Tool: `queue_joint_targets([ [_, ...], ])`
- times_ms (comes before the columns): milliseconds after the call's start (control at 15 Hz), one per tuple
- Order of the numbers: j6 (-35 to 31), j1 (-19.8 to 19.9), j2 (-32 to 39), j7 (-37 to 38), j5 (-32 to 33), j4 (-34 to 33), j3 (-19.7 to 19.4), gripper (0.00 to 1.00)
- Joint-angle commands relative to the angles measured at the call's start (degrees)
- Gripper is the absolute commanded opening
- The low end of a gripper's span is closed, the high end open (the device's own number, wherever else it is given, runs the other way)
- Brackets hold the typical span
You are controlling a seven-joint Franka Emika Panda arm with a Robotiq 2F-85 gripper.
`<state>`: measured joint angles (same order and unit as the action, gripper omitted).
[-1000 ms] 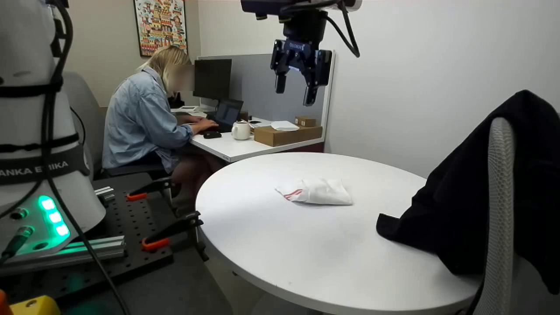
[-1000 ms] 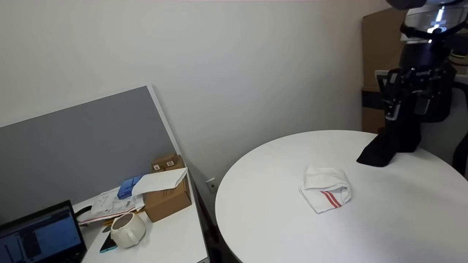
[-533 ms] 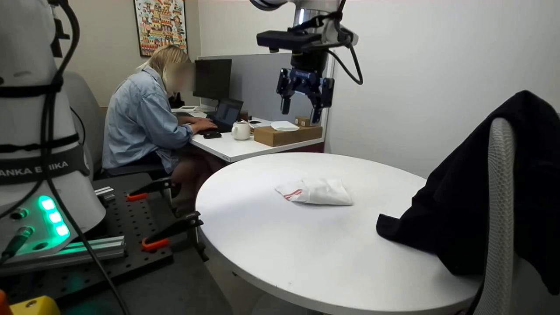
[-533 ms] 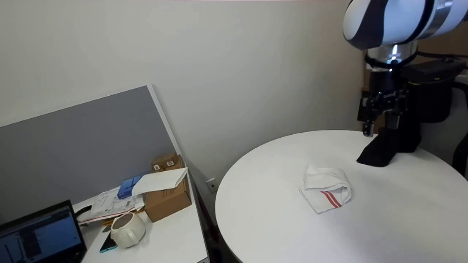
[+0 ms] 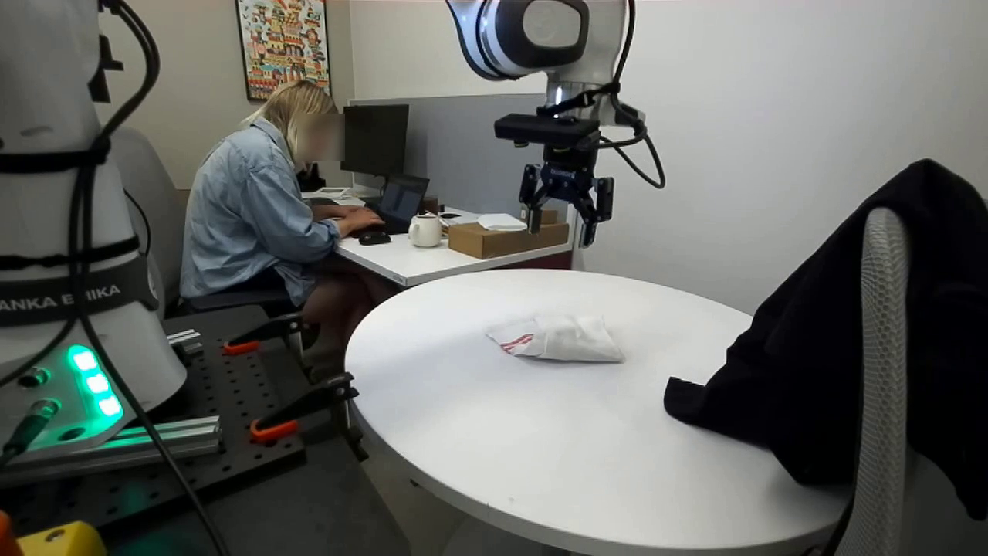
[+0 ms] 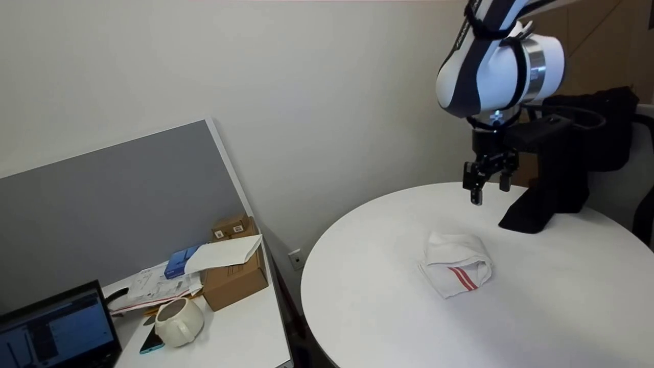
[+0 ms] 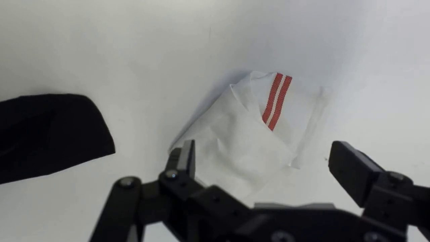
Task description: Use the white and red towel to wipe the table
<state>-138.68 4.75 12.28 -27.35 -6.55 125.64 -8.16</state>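
The white towel with red stripes (image 5: 571,341) lies loosely folded on the round white table (image 5: 540,455). It also shows in an exterior view (image 6: 454,251) with its striped corner spread flat. My gripper (image 5: 561,231) is open and empty, pointing down, well above the table. In an exterior view the gripper (image 6: 490,192) is above the table's far part, beyond the towel. In the wrist view the towel (image 7: 235,137) lies below and between the spread fingers of the gripper (image 7: 263,146); the left finger and the gripper body hide part of its edge.
A black cloth (image 5: 803,363) hangs over a chair (image 5: 884,347) and rests on the table's edge; it also shows in the wrist view (image 7: 50,134). A desk (image 5: 417,266) with a cardboard box (image 5: 505,240) and a white mug (image 5: 425,231) stands beyond, where a person (image 5: 255,193) sits.
My gripper has come down from higher up, moving right in an exterior view where the desk person shows, and left where the laptop shows. It stays open. The towel has not moved.
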Motion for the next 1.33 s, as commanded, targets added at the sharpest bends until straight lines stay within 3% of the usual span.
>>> queue_joint_targets([
  [0,-1.8,2.3,9.3,0.7,1.9,-6.6,2.5,1.0],
  [200,-3.6,3.3,15.8,1.5,4.2,-11.1,3.3,1.0],
  [467,-11.2,3.5,22.7,5.3,7.5,-14.1,3.7,1.0],
  [933,-12.1,6.3,27.1,5.8,5.8,-15.5,8.5,1.0],
  [1067,-12.2,6.3,27.6,6.0,6.4,-15.8,8.9,0.72],
  [1267,-12.9,5.3,28.7,6.3,8.3,-16.1,8.1,0.51],
])
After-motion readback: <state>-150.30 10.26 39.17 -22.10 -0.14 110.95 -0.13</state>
